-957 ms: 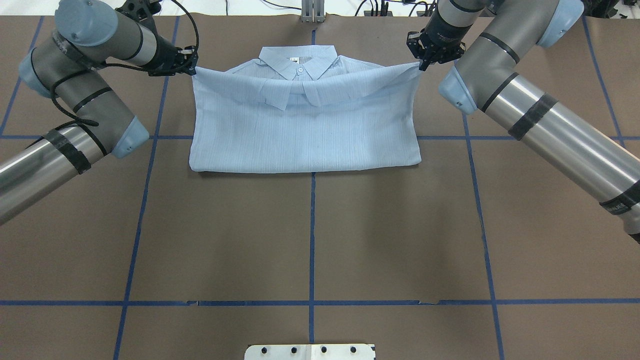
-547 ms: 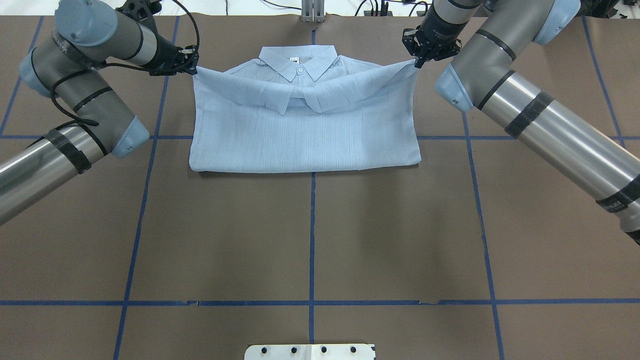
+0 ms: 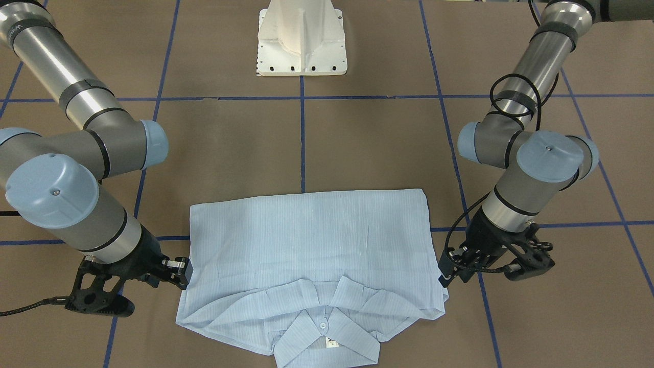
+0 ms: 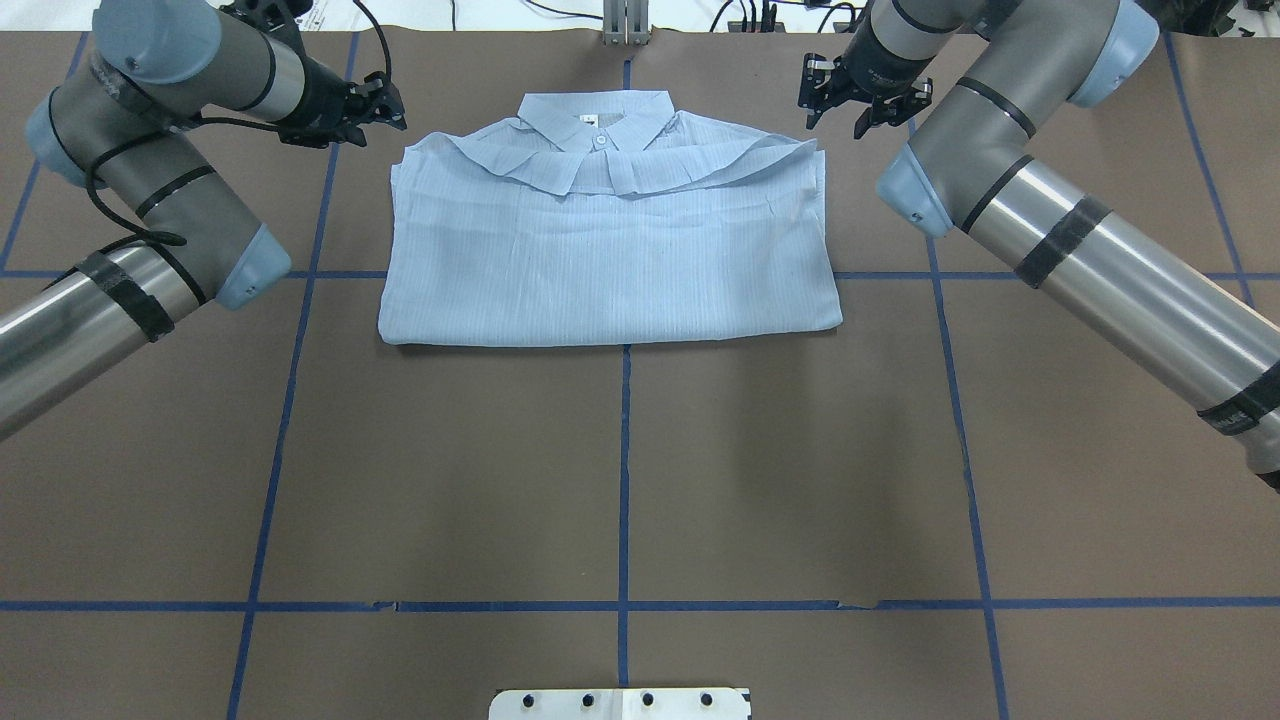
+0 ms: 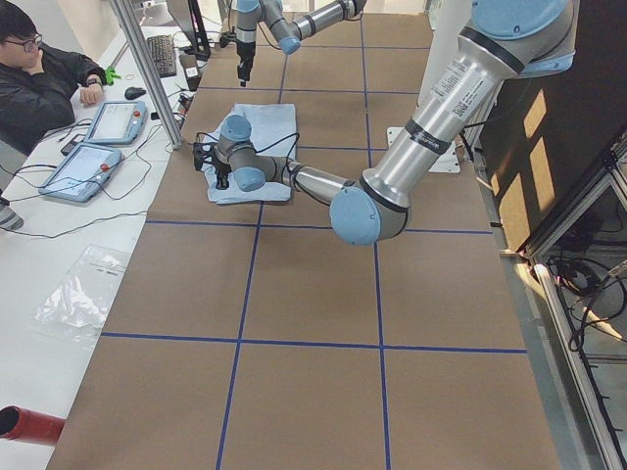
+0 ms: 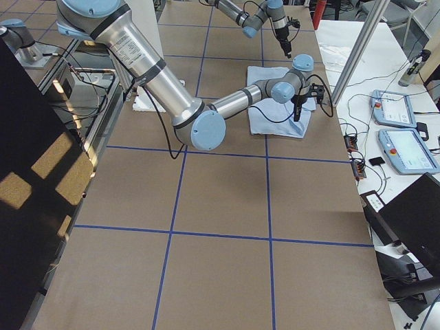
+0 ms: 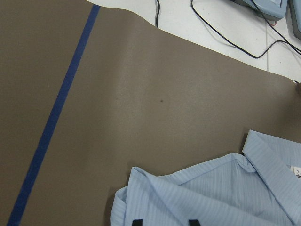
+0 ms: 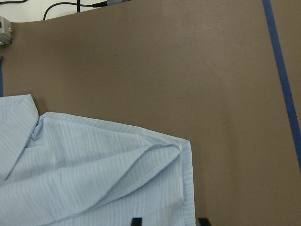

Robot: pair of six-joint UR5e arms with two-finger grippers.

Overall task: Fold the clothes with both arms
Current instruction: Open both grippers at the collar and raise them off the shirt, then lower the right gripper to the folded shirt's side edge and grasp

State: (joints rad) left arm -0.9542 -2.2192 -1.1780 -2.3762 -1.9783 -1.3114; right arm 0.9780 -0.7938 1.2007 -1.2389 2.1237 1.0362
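Note:
The light-blue striped shirt (image 4: 610,250) lies folded flat on the brown table, collar (image 4: 600,115) toward the far edge, its lower half laid up to just under the collar. My left gripper (image 4: 392,103) hovers open just off the shirt's far-left corner. My right gripper (image 4: 832,112) hovers open just off the far-right corner. Neither holds any cloth. In the front-facing view the shirt (image 3: 306,240) sits between the left gripper (image 3: 444,271) and the right gripper (image 3: 185,273). Both wrist views look down on the shirt corners (image 7: 211,197) (image 8: 84,165) past spread fingertips.
Blue tape lines (image 4: 624,470) grid the brown table cover. The white pedestal base (image 3: 301,38) stands at the near table edge. A metal post (image 4: 625,25) and cables lie past the far edge. A seated person (image 5: 39,78) and control tablets (image 5: 83,171) are beside the table.
Both grippers have let go of the shirt's upper corners. The folded layer has dropped and settled flat below the collar.

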